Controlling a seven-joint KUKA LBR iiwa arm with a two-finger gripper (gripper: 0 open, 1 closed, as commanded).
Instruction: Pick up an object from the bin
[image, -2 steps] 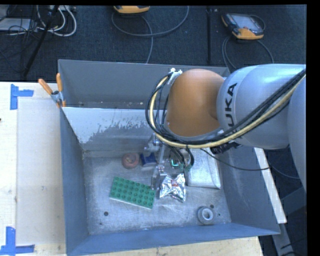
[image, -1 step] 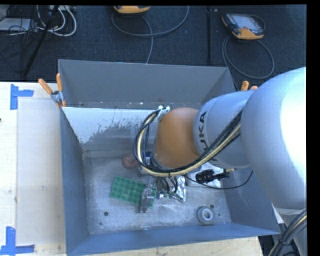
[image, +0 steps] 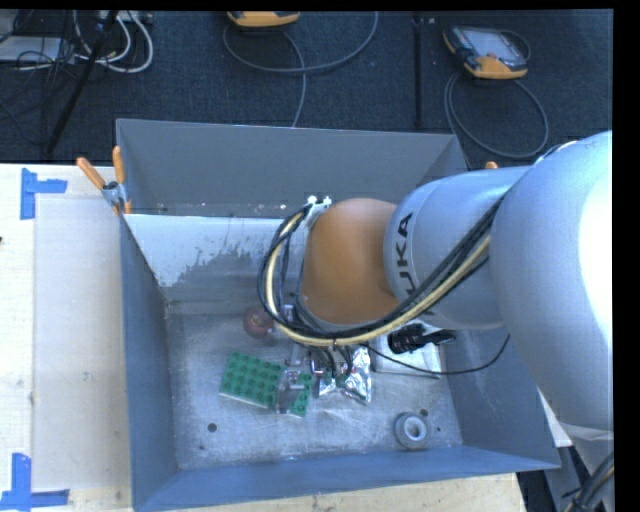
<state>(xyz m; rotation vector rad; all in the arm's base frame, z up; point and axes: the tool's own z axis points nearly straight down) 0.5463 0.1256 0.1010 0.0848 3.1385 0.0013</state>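
Note:
My gripper (image: 303, 374) reaches down under the orange wrist cover to the middle of the bin floor. It is right at the right-hand edge of a flat green studded plate (image: 248, 380), between that plate and a crumpled piece of silver foil (image: 352, 381). Whether it touches either of them is hidden by the wrist. A small brownish ball (image: 260, 322) lies just behind and to the left of it.
A grey ring (image: 410, 429) lies near the bin's front right corner. A white flat thing (image: 415, 357) shows partly under the arm at the right. The arm and its cables cover the bin's right and back middle.

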